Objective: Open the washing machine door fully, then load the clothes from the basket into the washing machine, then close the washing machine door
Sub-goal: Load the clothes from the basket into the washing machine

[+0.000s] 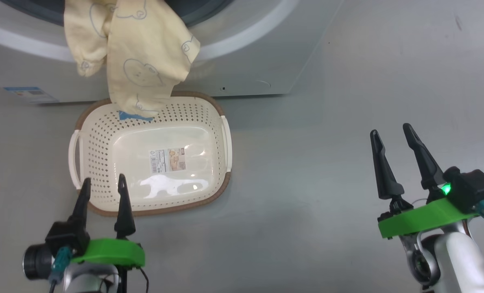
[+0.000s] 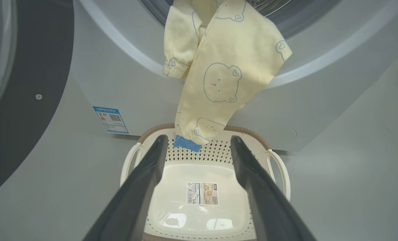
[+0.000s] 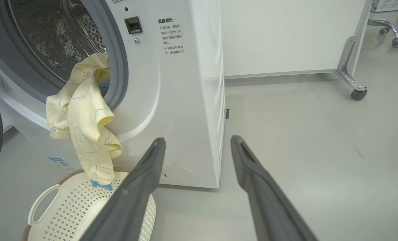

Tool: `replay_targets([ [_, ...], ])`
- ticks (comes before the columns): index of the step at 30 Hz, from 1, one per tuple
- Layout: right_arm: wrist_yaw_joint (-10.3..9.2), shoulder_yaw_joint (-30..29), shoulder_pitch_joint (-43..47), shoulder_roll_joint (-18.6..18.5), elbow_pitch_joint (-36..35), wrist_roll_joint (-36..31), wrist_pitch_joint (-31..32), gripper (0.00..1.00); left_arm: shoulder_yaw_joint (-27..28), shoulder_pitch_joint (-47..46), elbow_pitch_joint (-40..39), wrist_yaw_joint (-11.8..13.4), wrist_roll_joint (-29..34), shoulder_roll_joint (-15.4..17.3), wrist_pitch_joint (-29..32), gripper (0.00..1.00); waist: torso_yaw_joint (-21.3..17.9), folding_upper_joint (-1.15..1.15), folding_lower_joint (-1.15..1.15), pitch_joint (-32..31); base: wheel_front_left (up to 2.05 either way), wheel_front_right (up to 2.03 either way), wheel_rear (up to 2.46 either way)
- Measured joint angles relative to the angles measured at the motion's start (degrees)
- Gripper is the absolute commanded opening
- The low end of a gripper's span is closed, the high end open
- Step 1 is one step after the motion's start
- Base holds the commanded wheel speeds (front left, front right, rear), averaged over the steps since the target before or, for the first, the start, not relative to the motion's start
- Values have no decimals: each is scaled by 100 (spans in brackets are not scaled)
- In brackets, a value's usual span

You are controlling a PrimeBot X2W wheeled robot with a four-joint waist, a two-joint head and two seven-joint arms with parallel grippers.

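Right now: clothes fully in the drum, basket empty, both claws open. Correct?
No. The clothes hang out of the drum over the washer front, their end at the basket rim; left wrist view shows it. Basket empty, left claw and right claw open.

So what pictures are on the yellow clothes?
Blue-outlined bear faces on the clothes; clearest in left wrist view.

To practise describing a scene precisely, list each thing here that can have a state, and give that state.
washing machine door: swung open.
washing machine: opening uncovered.
clothes: draped half out of the drum, lower end dangling over the basket's back edge.
basket: upright on the floor, no clothes lying inside.
left end effector: open, empty.
right end effector: open, empty.
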Motion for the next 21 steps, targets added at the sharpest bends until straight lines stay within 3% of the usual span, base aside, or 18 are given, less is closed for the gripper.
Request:
replay_targets([
  [21,0,160,-478,85,-19,59,-1,100,144,-2483,1663,-263,205,78,-42,100,-497,0,1,834,0,0,0],
])
